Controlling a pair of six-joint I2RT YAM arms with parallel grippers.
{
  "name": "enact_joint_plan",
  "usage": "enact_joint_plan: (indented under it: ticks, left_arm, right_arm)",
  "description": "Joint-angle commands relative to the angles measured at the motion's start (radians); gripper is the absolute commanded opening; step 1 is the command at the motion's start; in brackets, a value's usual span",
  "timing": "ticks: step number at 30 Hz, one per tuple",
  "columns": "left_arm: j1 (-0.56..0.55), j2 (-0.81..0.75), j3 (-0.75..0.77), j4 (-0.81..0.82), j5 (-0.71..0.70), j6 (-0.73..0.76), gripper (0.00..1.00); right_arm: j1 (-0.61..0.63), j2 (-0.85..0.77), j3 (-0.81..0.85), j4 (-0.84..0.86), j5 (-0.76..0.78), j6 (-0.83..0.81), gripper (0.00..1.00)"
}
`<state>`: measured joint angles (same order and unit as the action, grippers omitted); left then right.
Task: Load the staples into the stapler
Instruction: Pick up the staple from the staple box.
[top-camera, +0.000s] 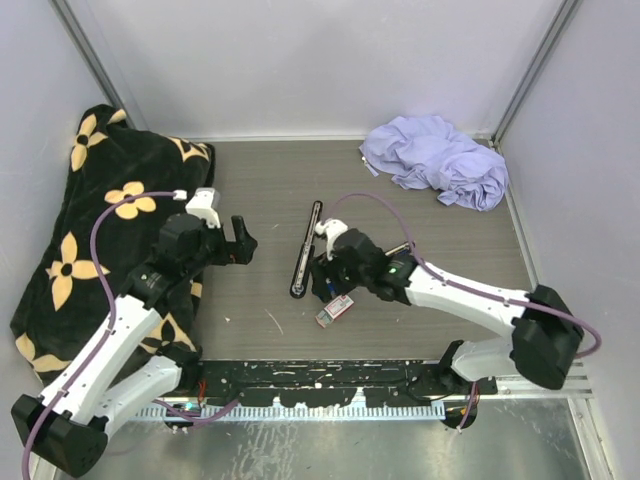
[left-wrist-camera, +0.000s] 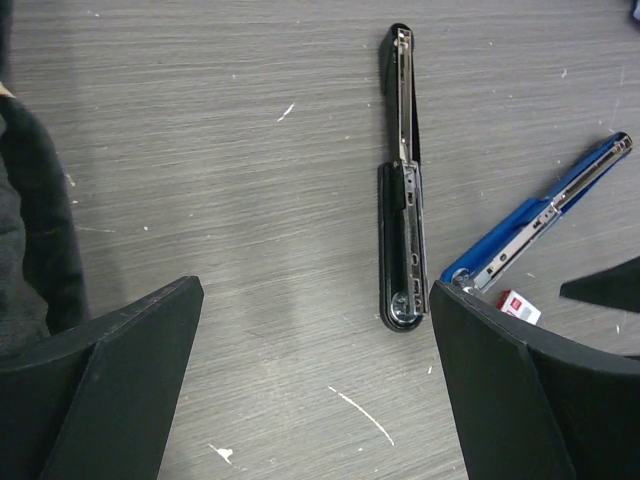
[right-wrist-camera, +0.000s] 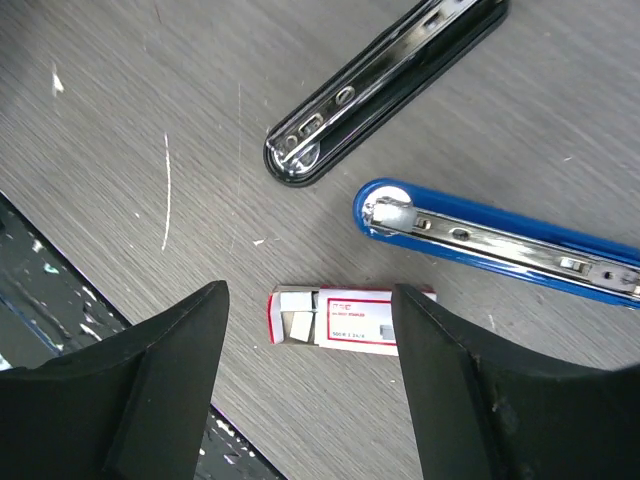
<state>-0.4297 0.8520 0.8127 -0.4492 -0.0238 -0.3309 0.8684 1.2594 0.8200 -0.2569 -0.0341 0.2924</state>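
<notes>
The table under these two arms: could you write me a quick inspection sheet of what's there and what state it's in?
Surface: grey wood-grain table, scratched, with white flecks.
Job's things: staples box lying flat, one end flap open; black stapler and blue stapler both opened out, metal channels showing.
Clutter: black flowered blanket at the left; crumpled lilac cloth at the far right.
Grippers: left jaws open and empty over bare table; right jaws open above the staples box, holding nothing.
Cables: a purple cable loops along each arm.
Surroundings: pale walls on three sides.
</notes>
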Motion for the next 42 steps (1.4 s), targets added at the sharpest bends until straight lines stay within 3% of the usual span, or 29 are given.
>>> enact_joint_plan:
  ticks: [1, 10, 17, 29, 42]
  left_arm:
    - [0.005, -0.046, -0.049, 0.114, -0.084, -0.034, 0.99]
    - [0.005, -0.034, -0.305, 0.426, -0.205, 0.001, 0.98]
    - [0.005, -0.067, -0.434, 0.576, -0.290, 0.039, 0.98]
    - [0.005, -0.094, -0.488, 0.622, -0.332, 0.057, 0.98]
    - [0.004, -0.098, -0.488, 0.618, -0.329, 0.056, 0.99]
  right_arm:
    - [0.079, 0.103, 0.103, -0.131, 0.099, -0.035, 0.71]
    - [0.155, 0.241, 0.151, -0.178, 0.110, -0.035, 0.64]
    - [0.191, 0.294, 0.174, -0.162, 0.124, -0.030, 0.58]
    - [0.213, 0.343, 0.197, -0.162, 0.114, -0.017, 0.43]
    - [0.219, 0.363, 0.184, -0.176, 0.129, 0.007, 0.41]
